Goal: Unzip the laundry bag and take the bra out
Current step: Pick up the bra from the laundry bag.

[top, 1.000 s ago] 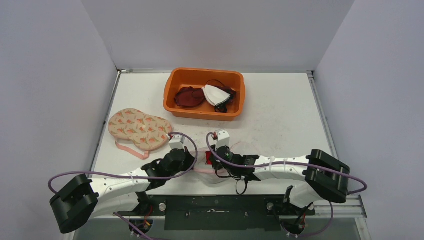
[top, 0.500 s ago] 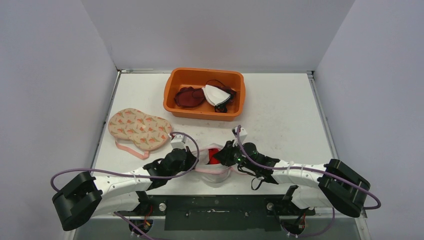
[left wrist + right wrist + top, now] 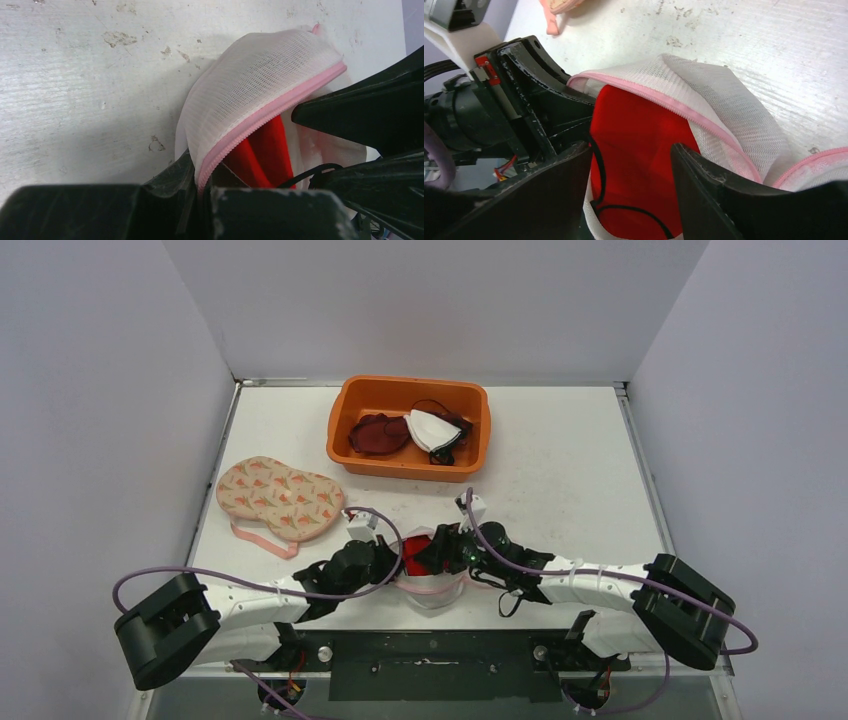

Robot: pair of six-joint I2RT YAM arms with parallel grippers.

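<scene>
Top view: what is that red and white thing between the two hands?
A white mesh laundry bag, unzipped, with a red bra inside; the wrist views show it closer.

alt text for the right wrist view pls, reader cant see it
The right gripper, jaws open, straddles a red bra inside an unzipped white mesh laundry bag with pink zip trim. At left, the left gripper pinches the bag's edge, on a scuffed white table.
</scene>
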